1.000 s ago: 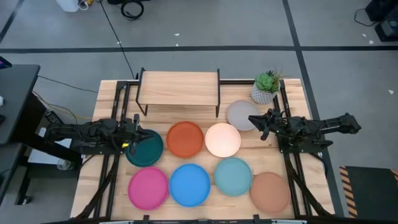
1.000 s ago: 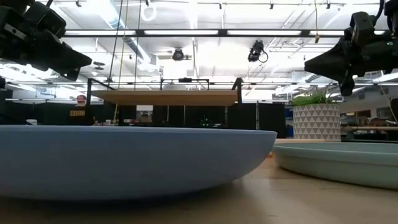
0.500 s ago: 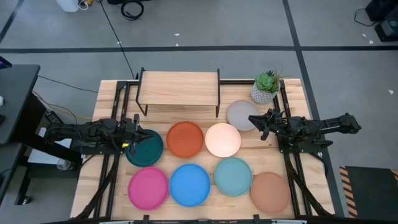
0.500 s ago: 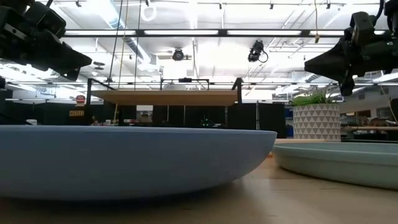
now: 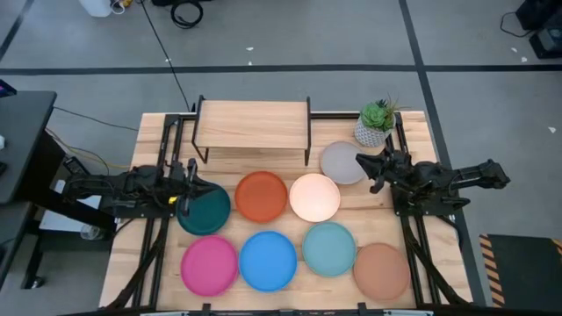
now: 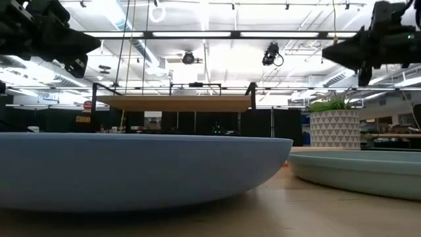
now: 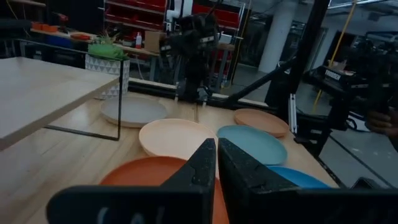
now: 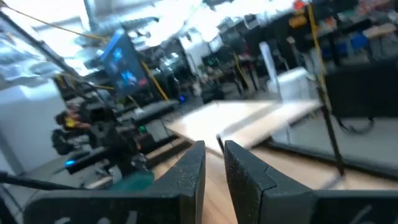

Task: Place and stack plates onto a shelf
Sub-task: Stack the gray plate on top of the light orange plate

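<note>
Left gripper (image 5: pixel 190 187) is hovering at centre-left over the round dark teal plate (image 5: pixel 205 211), jaws pressed together. Right gripper (image 5: pixel 363 163) is hanging centre-right by the round grey plate (image 5: pixel 339 161), jaws nearly together, gripping nothing.

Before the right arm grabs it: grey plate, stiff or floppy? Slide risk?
The grey plate probably stays stiff: its shallow round form looks rigid. It lies flat on the smooth wooden tabletop, so a push likely slides it. No tipping expected.

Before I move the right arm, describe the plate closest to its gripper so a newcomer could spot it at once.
Start at the wooden shelf at the table's far edge, then go to the potted plant beside it. The grey plate lies just in front of that plant, next to the right gripper. It is the only grey one, behind the cream plate.
</note>
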You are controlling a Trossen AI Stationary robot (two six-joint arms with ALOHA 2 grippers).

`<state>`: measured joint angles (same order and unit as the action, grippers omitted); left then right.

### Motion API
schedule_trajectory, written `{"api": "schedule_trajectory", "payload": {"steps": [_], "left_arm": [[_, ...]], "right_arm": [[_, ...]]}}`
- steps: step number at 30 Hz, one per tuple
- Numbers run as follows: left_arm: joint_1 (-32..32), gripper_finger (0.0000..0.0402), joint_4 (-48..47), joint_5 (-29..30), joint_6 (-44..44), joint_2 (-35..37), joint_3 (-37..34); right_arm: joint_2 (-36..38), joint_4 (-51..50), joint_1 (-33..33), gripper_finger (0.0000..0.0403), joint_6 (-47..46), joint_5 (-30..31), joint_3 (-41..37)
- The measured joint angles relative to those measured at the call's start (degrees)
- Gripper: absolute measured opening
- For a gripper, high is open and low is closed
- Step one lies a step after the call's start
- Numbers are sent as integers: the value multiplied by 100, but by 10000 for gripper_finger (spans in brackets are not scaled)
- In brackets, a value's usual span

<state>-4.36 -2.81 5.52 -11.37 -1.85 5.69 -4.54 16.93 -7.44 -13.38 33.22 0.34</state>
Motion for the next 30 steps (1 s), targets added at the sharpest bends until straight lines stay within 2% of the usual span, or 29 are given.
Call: {"api": "schedule_trajectory", "payload": {"steps": [5,12,14,17,20,25,30], "left_arm": [[2,25,1,0,4,0,0],[0,25,9,303,1,0,0],[1,25,13,490,-84,0,0],[2,25,6,519,-286,-2,0],[0,25,256,242,-398,-3,0],[-6,25,1124,-1328,-453,-87,88],[-2,25,637,-1241,-27,-416,545]], "right_arm": [[0,394,0,67,290,-282,0],[0,660,12,67,305,-23,0],[-1,659,17,66,305,-238,1],[-111,541,15,62,305,-897,97],[-456,537,13,56,305,-1233,244],[-1458,518,13,48,276,-1190,533],[-2608,466,-10,47,244,-1190,1077]]}}
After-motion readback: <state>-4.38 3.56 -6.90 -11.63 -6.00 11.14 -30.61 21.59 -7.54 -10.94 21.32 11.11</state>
